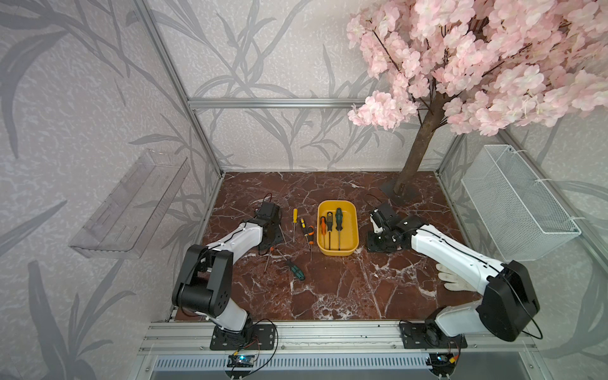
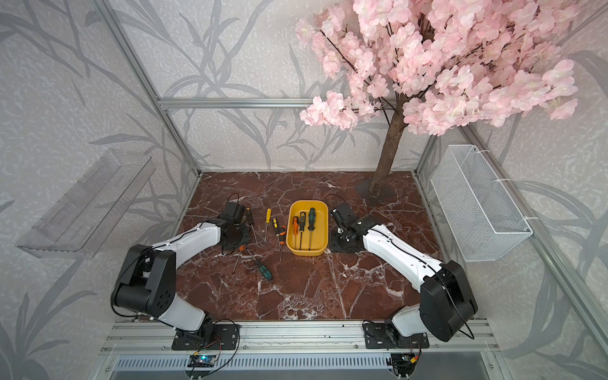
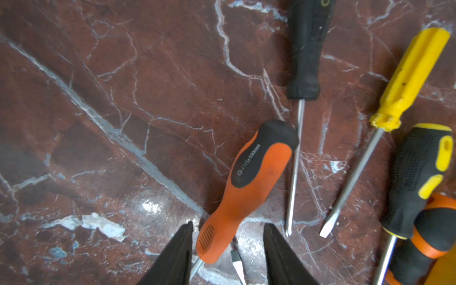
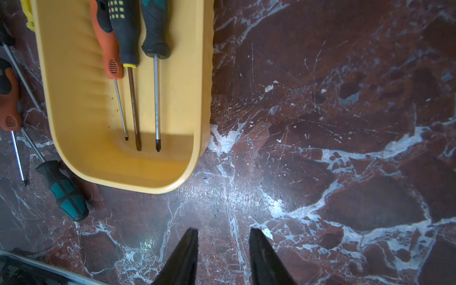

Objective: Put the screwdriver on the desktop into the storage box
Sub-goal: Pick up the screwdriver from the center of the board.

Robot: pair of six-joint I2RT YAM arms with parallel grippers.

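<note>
An orange-and-black screwdriver [image 3: 254,177] lies on the red-brown marble desktop [image 1: 345,289]. My left gripper [image 3: 228,232] hangs low over it, open, jaws on either side of the handle's shaft end, one close against it and a gap at the other. In both top views the gripper's body hides most of that handle. The yellow storage box [image 1: 349,230] holds three screwdrivers side by side. Just right of the box, my right gripper [image 4: 223,234] hovers open above bare marble, with nothing between its fingers.
More screwdrivers lie left of the box: a yellow one [image 1: 295,215], a black one [image 3: 308,49], a crossed black-yellow and orange pair [image 1: 307,230], a green one [image 1: 296,271]. Tree base [image 1: 399,190] behind, mesh basket [image 1: 516,204] right, clear shelf [image 1: 131,204] left.
</note>
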